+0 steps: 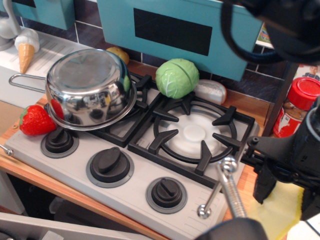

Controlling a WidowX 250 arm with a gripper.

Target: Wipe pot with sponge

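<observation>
The shiny steel pot (90, 90) lies upside down on the left rear burner of the toy stove (150, 150), its wire handle pointing left. The pale yellow sponge (277, 212) lies on the wooden counter at the bottom right, right of the stove. My black gripper (286, 194) has come down over the sponge with its fingers spread, one finger (262, 184) at the sponge's left edge and the other at the right frame edge. Much of the sponge is hidden under the gripper. The pot is far to the left of the gripper.
A green cabbage (177, 77) and a pale oval toy (210, 91) sit behind the right burner. A strawberry (36, 120) lies left of the pot. A red-lidded jar (296, 107) stands behind the gripper. A metal rod (229, 186) sticks up at the stove's front right corner.
</observation>
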